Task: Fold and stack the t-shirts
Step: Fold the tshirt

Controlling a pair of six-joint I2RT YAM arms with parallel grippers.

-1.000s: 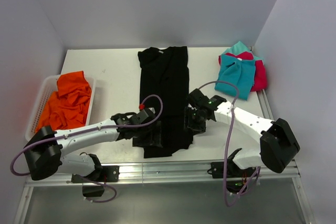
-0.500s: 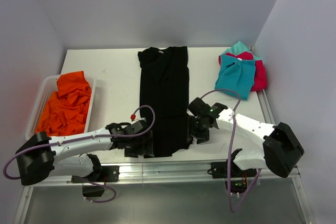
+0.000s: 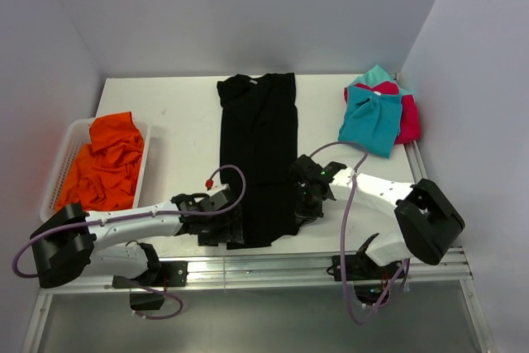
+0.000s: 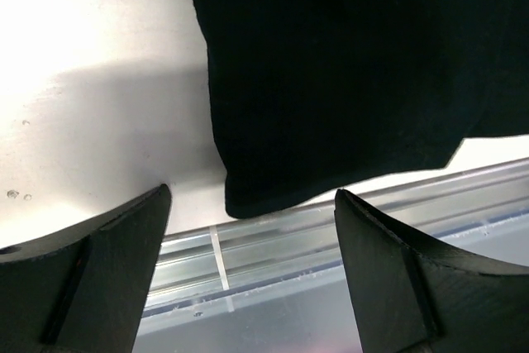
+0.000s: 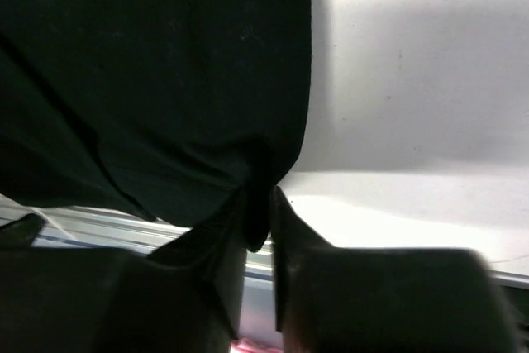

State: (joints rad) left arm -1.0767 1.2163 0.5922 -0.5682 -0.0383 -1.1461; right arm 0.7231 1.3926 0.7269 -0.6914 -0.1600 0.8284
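The right gripper (image 5: 260, 204) stands with its fingers pressed together on a small pucker of the black t-shirt (image 5: 149, 64), right at the hem's corner, low in the middle of the right wrist view. The left gripper (image 4: 250, 204) has its jaws wide apart and holds nothing. The shirt's other hem corner hangs between its fingertips and a little above them in the frame, over the metal rail at the table (image 3: 182, 121) edge.

In the top view the black shirt runs as a long strip from lower centre to upper centre. The teal t-shirt (image 3: 372, 117) lies on the pink-red t-shirt (image 3: 409, 117) at upper right, well apart. The orange t-shirt (image 3: 107, 163) sits crumpled in the white basket (image 3: 51, 179) at the left.

The right pinch looks thin and close to the edge, so the cloth may slip out under tension. With only one corner held, any lift would probably drag the hem askew. The left jaws, if closed too low, could catch the rail or miss the corner.
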